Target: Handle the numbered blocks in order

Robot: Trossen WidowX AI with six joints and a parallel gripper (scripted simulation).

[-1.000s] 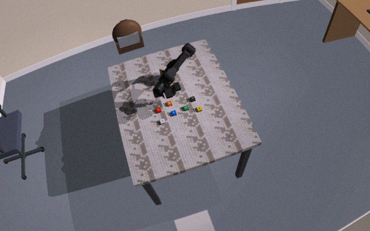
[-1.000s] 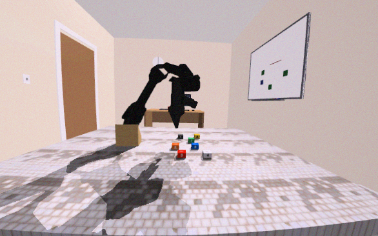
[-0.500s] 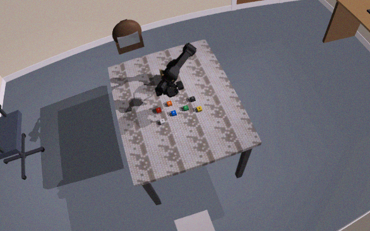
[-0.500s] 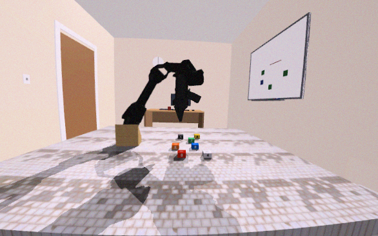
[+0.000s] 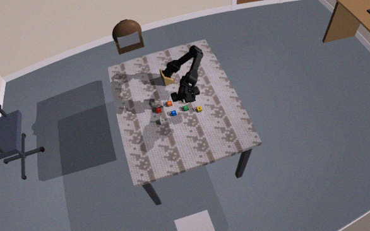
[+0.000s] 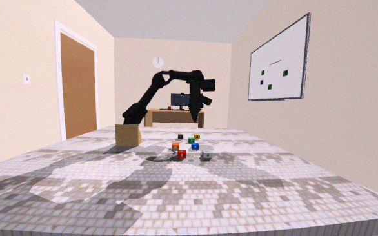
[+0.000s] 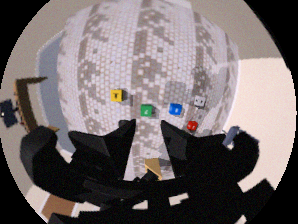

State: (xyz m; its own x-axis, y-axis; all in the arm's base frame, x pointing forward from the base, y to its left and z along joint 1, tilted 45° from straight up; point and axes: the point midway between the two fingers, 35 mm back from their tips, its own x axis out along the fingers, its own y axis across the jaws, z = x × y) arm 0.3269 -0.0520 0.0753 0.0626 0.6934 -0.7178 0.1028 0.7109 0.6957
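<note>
My gripper [image 6: 195, 120] [image 7: 148, 122] is partly open and empty, high above the blocks. The black block [image 6: 180, 137] is hidden in the top view, where the arm covers that area, and in the wrist view. The green block [image 5: 185, 108] [image 6: 191, 140] [image 7: 146, 110] shows beyond the fingertips. The yellow block [image 5: 199, 108] [image 6: 197, 136] [image 7: 116, 95], blue block [image 5: 173, 113] [image 6: 195, 146] [image 7: 175, 109], white block [image 5: 161, 120] [image 6: 206, 155] [image 7: 199, 101] and red block [image 5: 158, 110] [image 6: 181, 154] [image 7: 192, 126] rest on the table. The orange block [image 5: 169, 103] [image 6: 175, 146] is hidden in the wrist view. Digits are too small to read surely.
The arm's wooden base block [image 5: 167, 79] [image 6: 128, 135] stands on the patterned table [image 5: 185, 151] [image 6: 237, 200], on the arm's side of the blocks. The arm's shadow falls across the table near the red and white blocks.
</note>
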